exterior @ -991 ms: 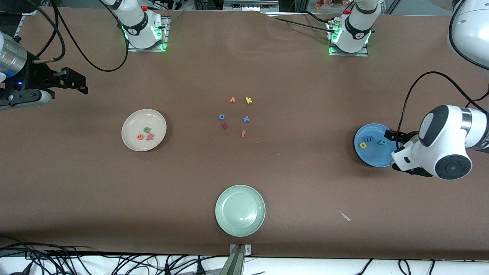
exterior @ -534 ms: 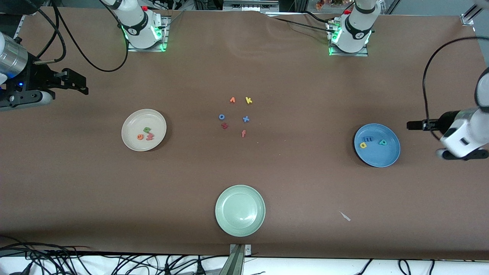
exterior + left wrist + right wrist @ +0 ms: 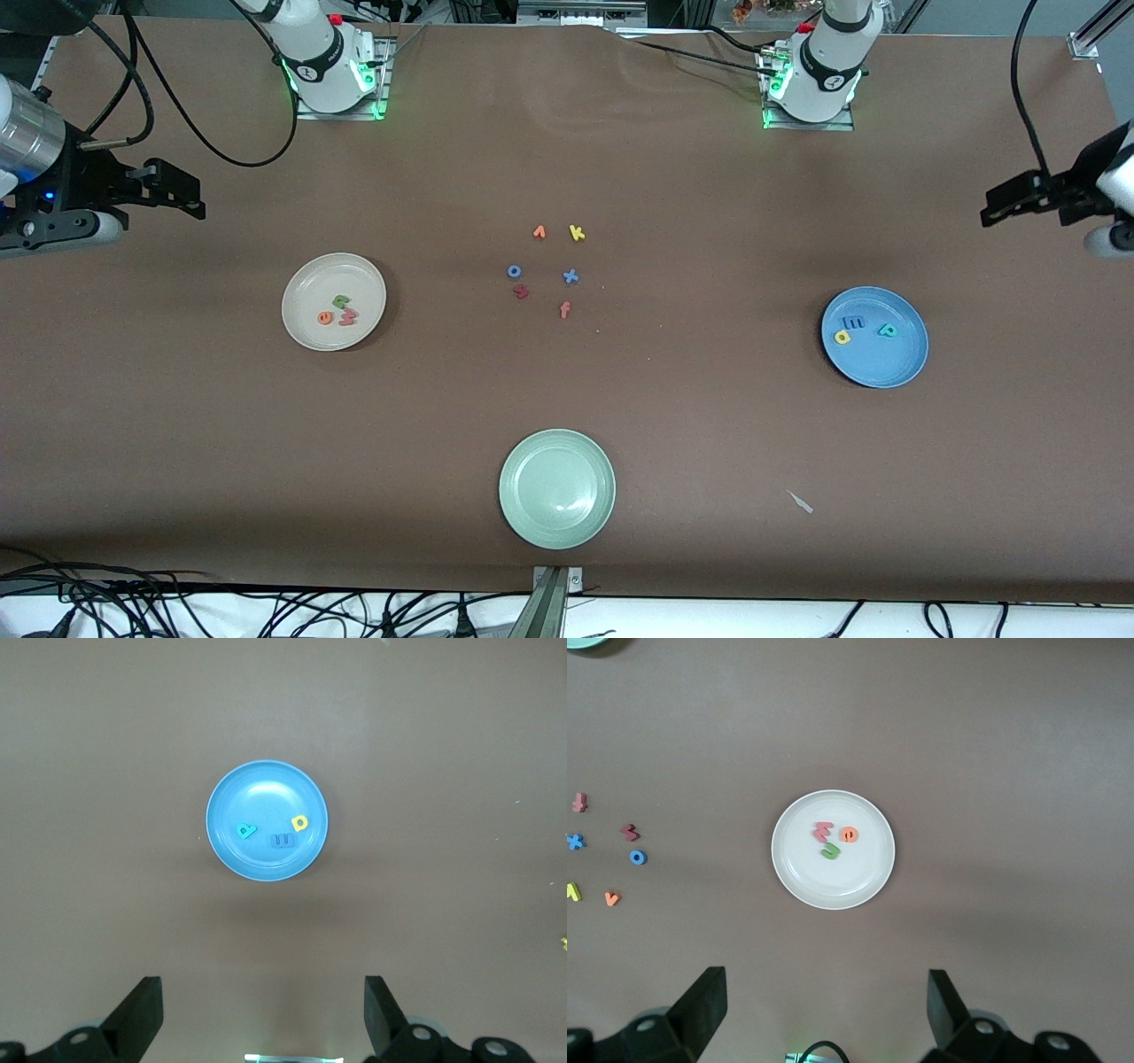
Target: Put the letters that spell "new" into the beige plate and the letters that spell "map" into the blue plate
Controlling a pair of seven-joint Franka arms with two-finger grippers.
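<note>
In the beige plate [image 3: 306,332]: n, e, w [image 3: 337,311]; blue plate [image 3: 899,368]: m, a, p [image 3: 863,327]. Sorting looks complete. Left gripper [image 3: 1019,198] and right gripper [image 3: 168,190] at table ends, jaws wide, empty.

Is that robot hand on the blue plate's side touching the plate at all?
Apart. In the front view the left gripper hangs open up by the table's edge, bare brown table between it and the blue plate. The left wrist view shows the plate from well above.
</note>
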